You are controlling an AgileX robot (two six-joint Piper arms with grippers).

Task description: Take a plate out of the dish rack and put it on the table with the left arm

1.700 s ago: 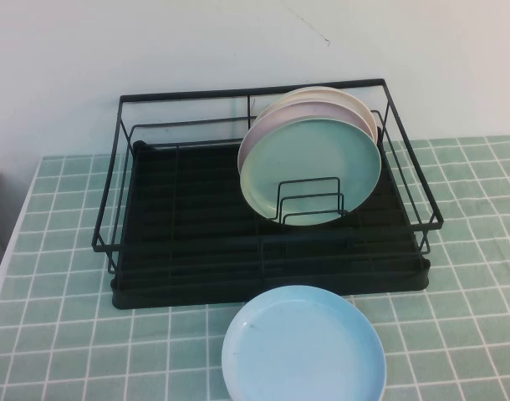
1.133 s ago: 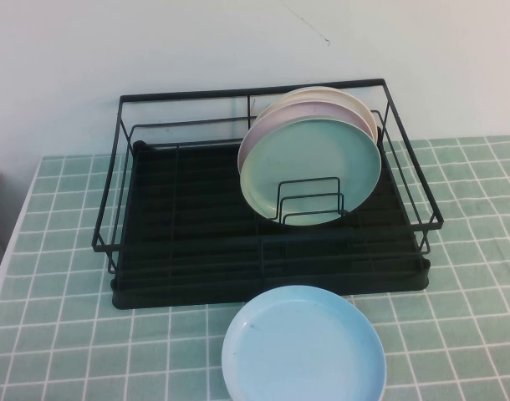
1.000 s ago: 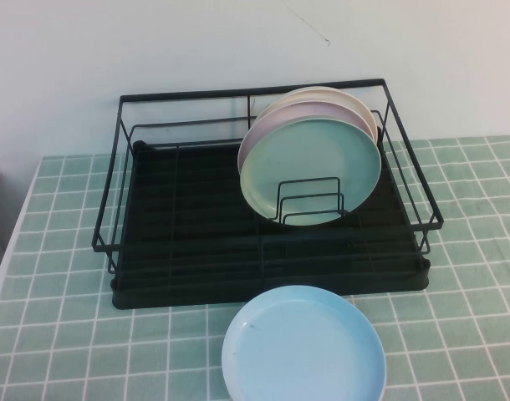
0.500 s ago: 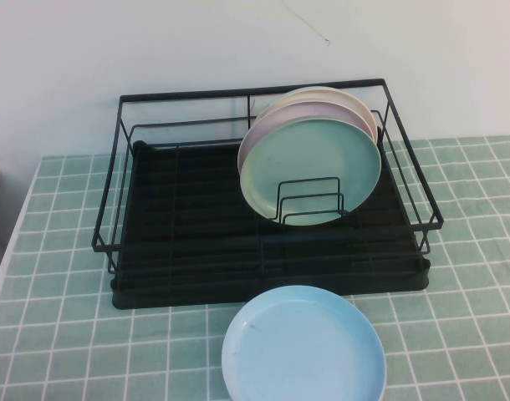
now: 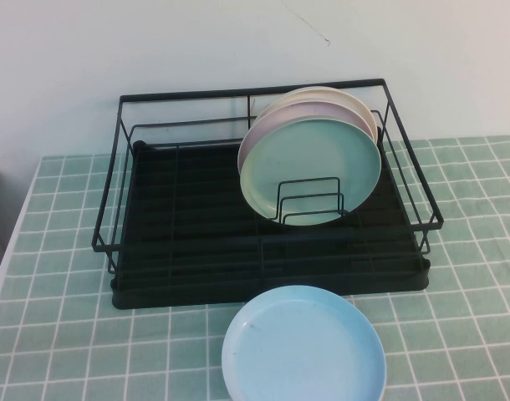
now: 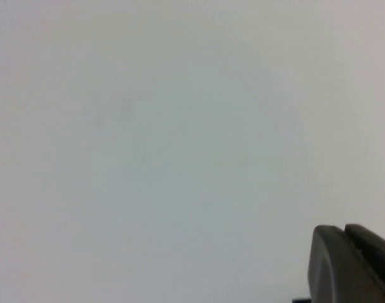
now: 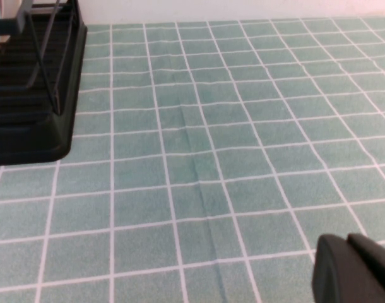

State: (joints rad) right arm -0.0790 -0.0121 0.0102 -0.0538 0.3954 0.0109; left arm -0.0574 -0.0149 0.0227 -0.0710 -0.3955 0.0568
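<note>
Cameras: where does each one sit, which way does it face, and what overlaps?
High view: raised on the robot's side, angled down at the dish rack, mint-green plate, light blue plate; no arm shows.
Left wrist view: faces a blank pale surface; only a dark bit of the left pincer at the frame edge.
Right wrist view: low over the table, rack corner in frame, a bit of the right pincer.
Shared: high and right wrist views both show rack and tablecloth.

Glossy, smooth mint-green plate (image 5: 315,171) stands in a black wire dish rack (image 5: 188,209) with a matt plastic-looking tray base. Table (image 5: 54,334) covered by a creased pale green cloth, white grid. Light blue plate (image 5: 303,347), satin sheen.
</note>
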